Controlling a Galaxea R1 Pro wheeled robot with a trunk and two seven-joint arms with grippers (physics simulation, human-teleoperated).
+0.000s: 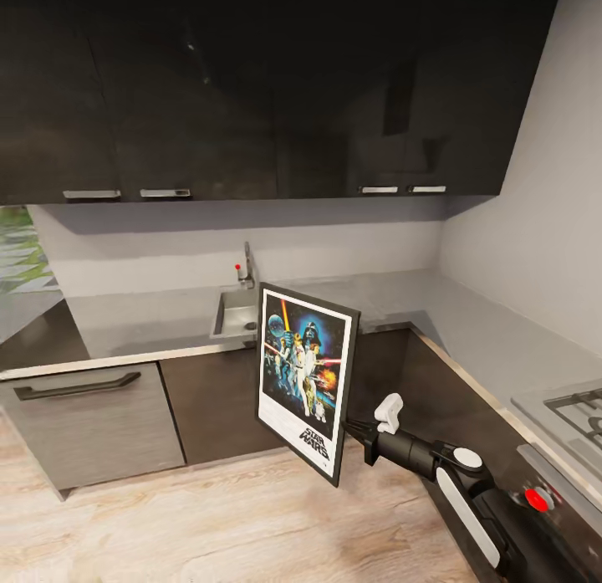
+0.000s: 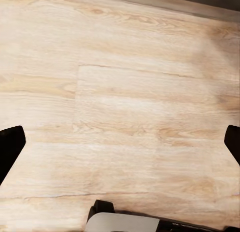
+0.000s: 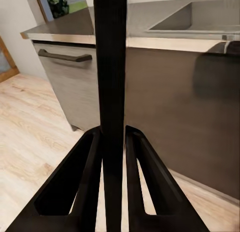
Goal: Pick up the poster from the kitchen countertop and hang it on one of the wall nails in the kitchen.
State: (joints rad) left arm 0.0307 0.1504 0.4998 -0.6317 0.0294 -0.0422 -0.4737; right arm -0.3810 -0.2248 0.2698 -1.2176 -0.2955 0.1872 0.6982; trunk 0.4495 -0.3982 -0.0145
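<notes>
In the head view the right gripper (image 1: 355,430) is clenched on the lower right edge of the poster (image 1: 304,375), which it holds upright in the air in front of the dark base cabinets (image 1: 213,403), clear of the table (image 1: 142,324) and above the wooden floor (image 1: 209,516). The steel sink (image 1: 236,314) set into the table behind the poster looks empty, with the tap (image 1: 247,265) at its back edge. Dark wall cupboards (image 1: 251,89) run above, and a hob (image 1: 577,407) sits at the right. In the left wrist view the left gripper (image 2: 120,142) is released, its fingertips (image 2: 10,144) spread wide over the bare plank floor (image 2: 120,92). In the right wrist view the two fingers (image 3: 80,182) press against either side of the poster's black edge (image 3: 111,67), with a grey drawer front (image 3: 70,87) and the sink basin (image 3: 200,20) beyond.
</notes>
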